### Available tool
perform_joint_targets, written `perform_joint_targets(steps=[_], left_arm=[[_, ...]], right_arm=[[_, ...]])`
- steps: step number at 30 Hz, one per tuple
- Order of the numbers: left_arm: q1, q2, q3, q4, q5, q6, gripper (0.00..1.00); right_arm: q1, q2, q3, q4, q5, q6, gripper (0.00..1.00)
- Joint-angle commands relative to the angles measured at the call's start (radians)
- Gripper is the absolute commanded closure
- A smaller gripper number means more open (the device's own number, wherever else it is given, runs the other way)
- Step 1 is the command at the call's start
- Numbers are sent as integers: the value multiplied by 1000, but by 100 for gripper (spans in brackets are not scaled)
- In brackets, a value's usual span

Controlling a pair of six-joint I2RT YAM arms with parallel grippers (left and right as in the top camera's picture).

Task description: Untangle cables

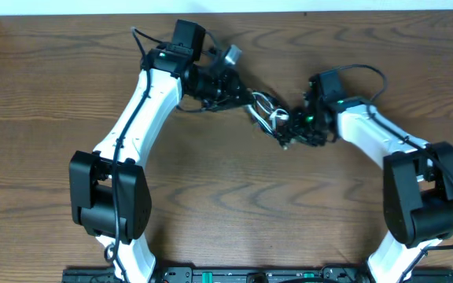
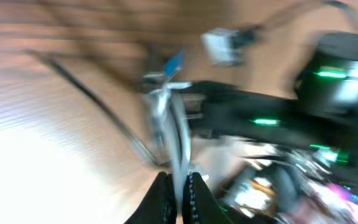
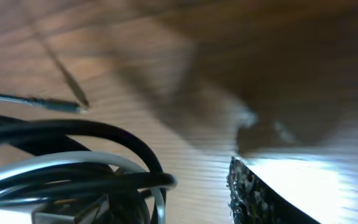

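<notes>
Presently, left pincer [image 2: 180,182] is all but closed, nipping the white cable [image 2: 174,118] between its tips. Black cable [image 3: 114,134] and white cable are tangled together above mid-bench [image 1: 234,212], between both arms. Right pincer [image 1: 296,130] is at the tangle; I cannot tell how far it is open.
</notes>
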Motion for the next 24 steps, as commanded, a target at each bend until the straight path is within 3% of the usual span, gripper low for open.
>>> perform_joint_targets(steps=[1,6,18,20,24], left_arm=[[63,-33,6,-66,-439,-2,93],[67,-32,6,-138,-659,-2,93],[66,-32,-4,-206,-688,59,91],[66,-32,-4,-212,-688,82,83],[66,-32,-4,-214,-763,95,50]], right_arm=[[-133,9,-2,-97,161,-58,60],[-203,9,-2,-131,153,-119,61],[-217,9,-2,-121,19,-308,66],[-217,9,-2,-117,15,-314,66],[-225,9,-2,-114,14,-313,61]])
